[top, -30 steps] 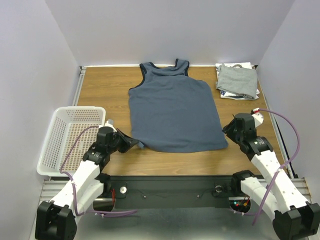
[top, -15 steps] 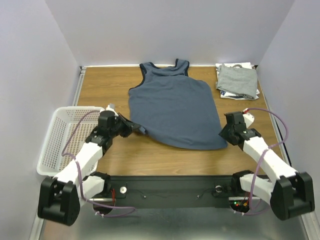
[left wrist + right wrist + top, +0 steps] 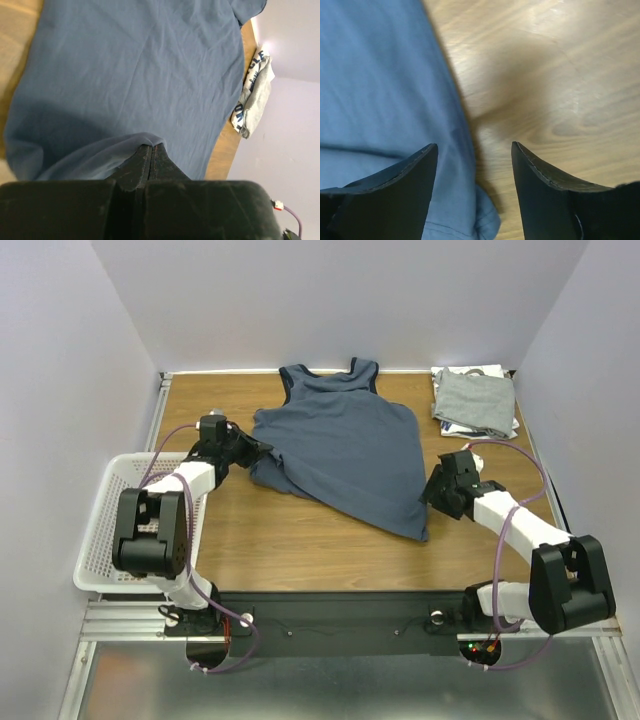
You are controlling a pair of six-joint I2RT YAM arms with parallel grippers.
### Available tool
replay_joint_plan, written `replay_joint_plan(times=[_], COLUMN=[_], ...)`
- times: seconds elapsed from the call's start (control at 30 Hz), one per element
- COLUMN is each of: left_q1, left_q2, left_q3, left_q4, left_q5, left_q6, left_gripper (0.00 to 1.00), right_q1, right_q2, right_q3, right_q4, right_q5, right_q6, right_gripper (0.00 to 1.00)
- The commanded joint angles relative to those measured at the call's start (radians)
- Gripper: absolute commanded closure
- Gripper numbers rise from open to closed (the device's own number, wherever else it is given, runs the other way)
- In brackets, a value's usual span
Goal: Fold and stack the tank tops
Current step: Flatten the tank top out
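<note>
A slate-blue tank top (image 3: pixel 345 445) with navy trim lies spread on the wooden table, neck toward the back wall. My left gripper (image 3: pixel 262 451) is shut on its lower-left hem corner, which is pulled up beside the left armhole, so the hem runs slanted. In the left wrist view the fabric (image 3: pixel 140 65) bunches over the closed left gripper (image 3: pixel 150 146). My right gripper (image 3: pixel 431 491) stands open at the shirt's right edge. In the right wrist view the right gripper (image 3: pixel 473 145) straddles that edge (image 3: pixel 380 75), holding nothing. A folded grey tank top (image 3: pixel 474 400) rests on a white one at the back right.
A white mesh basket (image 3: pixel 110 530) sits at the table's left edge, close behind my left arm. The folded grey shirt with lettering (image 3: pixel 255 90) shows beyond the blue fabric in the left wrist view. Bare wood (image 3: pixel 300 550) lies in front of the shirt.
My left gripper has carried the lower-left corner toward the back, skewing the hem. My right gripper has opened, released the lower-right corner and moved down and slightly inward.
</note>
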Motion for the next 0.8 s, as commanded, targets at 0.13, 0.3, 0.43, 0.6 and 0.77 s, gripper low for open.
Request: replay_joint_plan(times=[0.13,0.3,0.43,0.6,0.77], left_q1=[0.004,0.01,0.01,0.012,0.012], left_q2=[0.079,0.1,0.132,0.171,0.183], left_q3=[0.054,0.051,0.074,0.12,0.144], left_q4=[0.09,0.09,0.093,0.089,0.074], left_q5=[0.04,0.031,0.03,0.03,0.033], left_q6=[-0.026,-0.032,-0.049,-0.052,-0.052], left_gripper=[1.0,1.0,1.0,1.0,1.0], right_q1=[0.003,0.004,0.015,0.064,0.141], right_q2=[-0.116,-0.231,-0.26,-0.256,-0.231], right_q3=[-0.051,-0.076,-0.074,-0.119,-0.142], right_q4=[0.057,-0.047,-0.128,-0.136,-0.121], right_q5=[-0.155,-0.17,-0.202,-0.221,-0.187], right_q6=[0.015,0.053,0.058,0.093,0.127], right_gripper=[0.42,0.46,0.47,0.53,0.58])
